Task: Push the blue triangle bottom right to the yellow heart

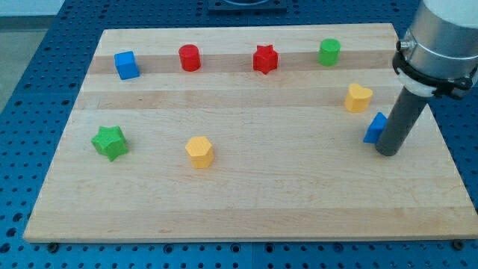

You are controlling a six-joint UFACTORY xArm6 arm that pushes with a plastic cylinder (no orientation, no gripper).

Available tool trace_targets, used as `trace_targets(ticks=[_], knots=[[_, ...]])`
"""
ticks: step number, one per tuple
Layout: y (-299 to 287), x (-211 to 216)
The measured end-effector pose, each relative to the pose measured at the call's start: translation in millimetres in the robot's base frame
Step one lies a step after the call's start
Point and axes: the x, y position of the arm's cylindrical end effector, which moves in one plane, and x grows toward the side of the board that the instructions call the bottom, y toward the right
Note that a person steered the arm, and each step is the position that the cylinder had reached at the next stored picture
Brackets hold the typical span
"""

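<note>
My tip touching blue triangle (right side), below yellow heart, no fingers fitted

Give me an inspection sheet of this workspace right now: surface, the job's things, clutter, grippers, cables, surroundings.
Surface: wooden board, bare light wood, lying flat.
Job's things: blue triangle sits at the view's right, just below and right of the yellow heart, the two apart.
Clutter: blue cube, red cylinder, red star and green cylinder in a row along the view's top; green star and yellow hexagon at lower left.
Grippers: none fitted; my tip stands against the blue triangle's right side.
Cables: nothing seen.
Surroundings: blue perforated table around the board.
</note>
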Motion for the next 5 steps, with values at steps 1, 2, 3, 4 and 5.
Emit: trace_targets(ticks=[1, 2, 3, 4, 5], knots=[[-20, 8], [-56, 21], [-91, 12], [-91, -34], [-84, -34]])
